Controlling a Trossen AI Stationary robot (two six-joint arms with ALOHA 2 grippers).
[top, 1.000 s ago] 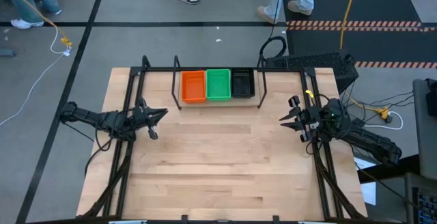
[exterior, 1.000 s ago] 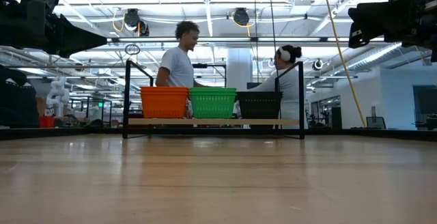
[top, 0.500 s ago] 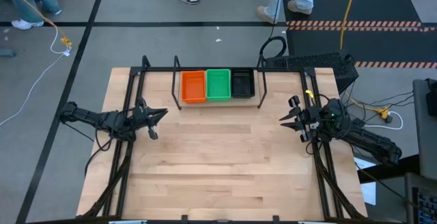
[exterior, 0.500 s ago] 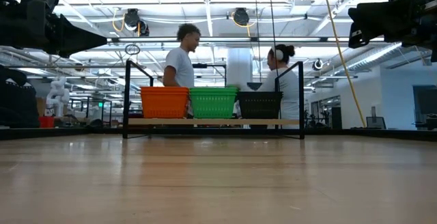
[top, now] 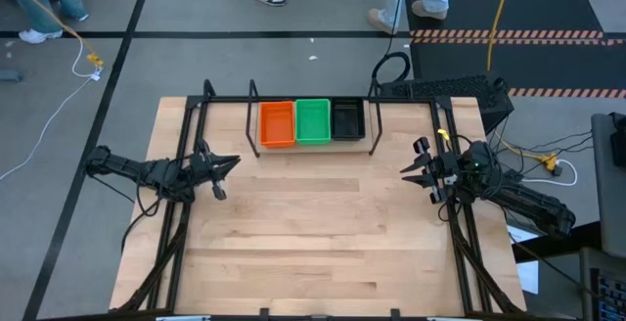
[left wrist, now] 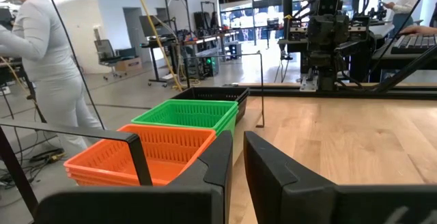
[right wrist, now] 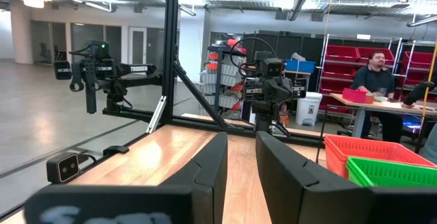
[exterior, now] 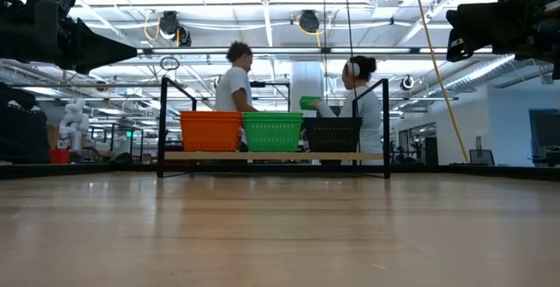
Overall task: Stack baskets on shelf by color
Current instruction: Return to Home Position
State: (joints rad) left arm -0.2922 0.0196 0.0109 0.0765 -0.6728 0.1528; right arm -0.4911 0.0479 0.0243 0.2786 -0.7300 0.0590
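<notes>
**Shelf and baskets.** The shelf [exterior: 271,157] stood at the far edge of the table [top: 313,233]. It carried all the baskets in one row between its two black hoop uprights.
- The orange baskets [top: 277,124] sat at the shelf's left end.
- The green baskets [top: 313,121] sat at its centre, touching the orange ones.
- The black baskets [top: 348,120] sat at its right end.

The left wrist view showed layered rims, so each colour was a nested stack.

**Grippers.** The left gripper [top: 227,164] hung off the shelf's left end, forward of it and well apart. The right gripper [top: 404,171] hung likewise off the shelf's right end. On each, the fingers stood a narrow gap apart and pinched nothing.

**Surroundings.** Two persons [exterior: 234,81] [exterior: 363,94] stood behind the shelf.
</notes>
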